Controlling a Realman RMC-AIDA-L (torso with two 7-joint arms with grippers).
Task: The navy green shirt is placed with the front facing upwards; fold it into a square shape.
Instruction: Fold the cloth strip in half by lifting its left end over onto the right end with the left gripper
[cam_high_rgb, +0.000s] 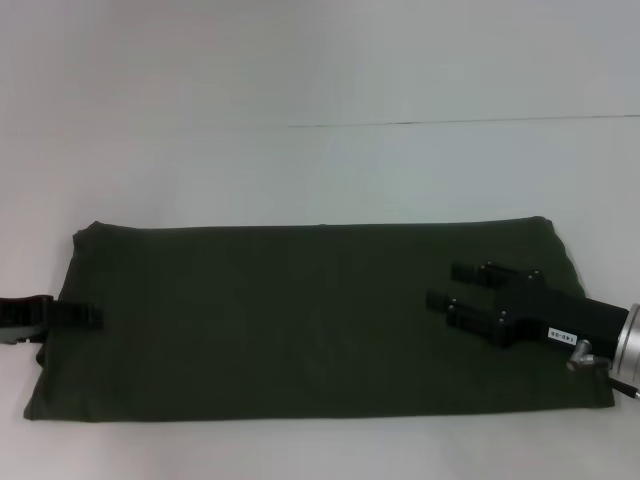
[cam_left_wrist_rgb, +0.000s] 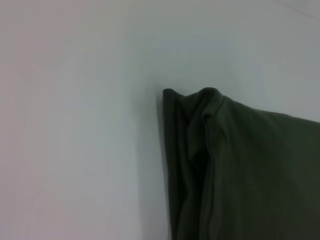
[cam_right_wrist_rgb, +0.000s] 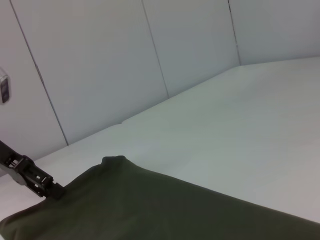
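Over shirt (cam_high_rgb: 300, 320) right end, right pincer (cam_high_rgb: 445, 285) open, angled leftward.

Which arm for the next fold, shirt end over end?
Probably left. Left tool sits at the navy green shirt's left edge, fit to grab it. Right tool hovers open over the cloth, inboard of its edge.
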